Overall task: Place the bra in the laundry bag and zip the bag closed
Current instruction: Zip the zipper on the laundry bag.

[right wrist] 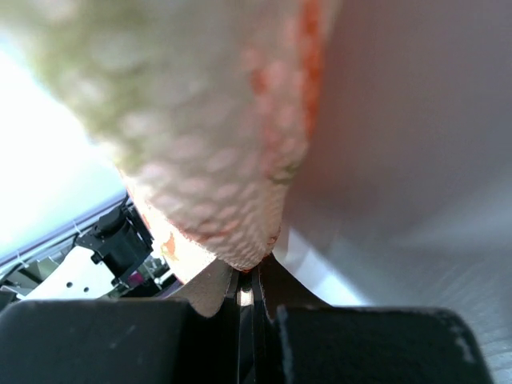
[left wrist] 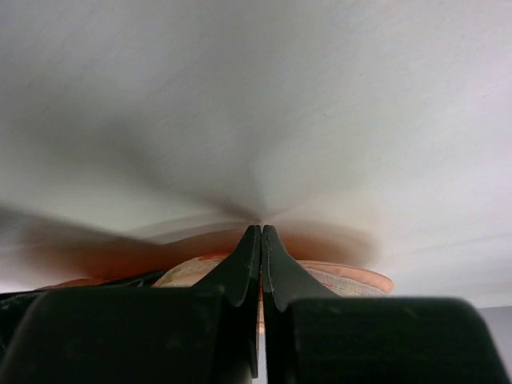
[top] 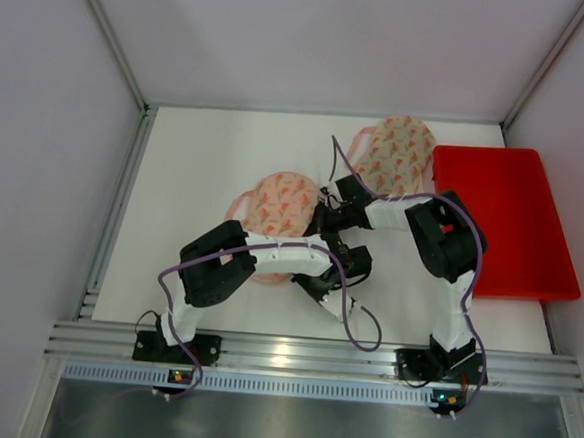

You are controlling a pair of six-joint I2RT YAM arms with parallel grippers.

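A white table (top: pixel 190 172) fills the scene, with a red tray (top: pixel 502 219) sitting on its right side. Two rounded pieces of the same pink, orange-flecked material lie on the table: the nearer cloth piece (top: pixel 276 206) around the middle and the farther cloth piece (top: pixel 395 154) at the back, just beside the tray. I cannot tell which is the bra and which the laundry bag, and no zip shows. Both arms reach in to the right edge of the nearer piece. The right claw (right wrist: pixel 250 272) is clamped tight on the very edge of patterned cloth (right wrist: pixel 216 136), which rises up in front of its camera. The left claw (left wrist: pixel 261 232) has its fingertips pressed together with peach cloth just behind them; whether any fabric is caught there cannot be made out. The likely trouble: so thin a pinch could slip free under a pull, the left claw may have closed on nothing, and two claws working this close could knock together or snag the purple cable (top: pixel 354 329). No brand, label or writing is readable anywhere
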